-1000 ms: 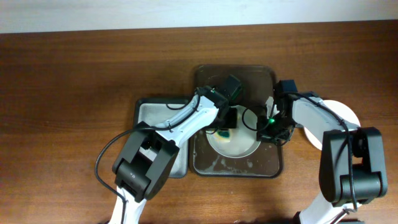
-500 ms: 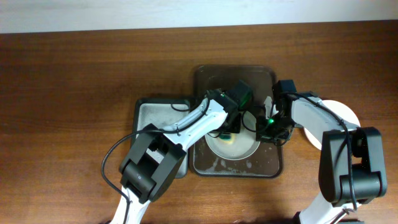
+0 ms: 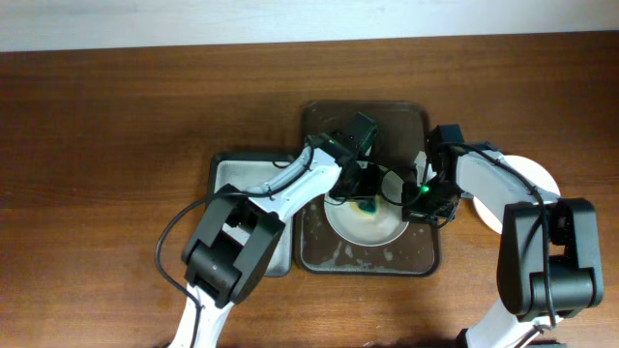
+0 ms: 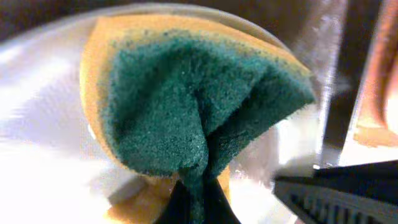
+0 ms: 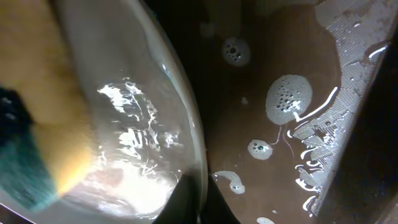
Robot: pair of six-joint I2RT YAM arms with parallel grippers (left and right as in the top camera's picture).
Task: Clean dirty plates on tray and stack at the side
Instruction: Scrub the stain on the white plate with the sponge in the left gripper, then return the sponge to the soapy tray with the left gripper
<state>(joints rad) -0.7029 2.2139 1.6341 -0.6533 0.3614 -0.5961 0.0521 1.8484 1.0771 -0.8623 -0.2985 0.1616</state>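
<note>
A pale plate [image 3: 368, 222] lies in the dark brown tray [image 3: 363, 259]. My left gripper [image 3: 364, 186] is shut on a yellow and green sponge [image 4: 199, 112], which presses on the plate's far part [image 4: 43, 124]; the sponge also shows in the overhead view [image 3: 368, 205]. My right gripper [image 3: 416, 198] is shut on the plate's right rim [image 5: 196, 155]. The plate's wet inside [image 5: 124, 124] glistens in the right wrist view, with the sponge [image 5: 37, 124] at the left. Another white plate [image 3: 530, 184] lies on the table to the right of the tray.
A smaller grey tray [image 3: 242, 179] sits left of the brown tray, under my left arm. Soap foam and water spots [image 5: 287, 99] lie on the brown tray's floor. Bare wooden table surrounds the trays.
My left gripper with the sponge has moved slightly right over the plate. The right gripper has stayed on the rim.
</note>
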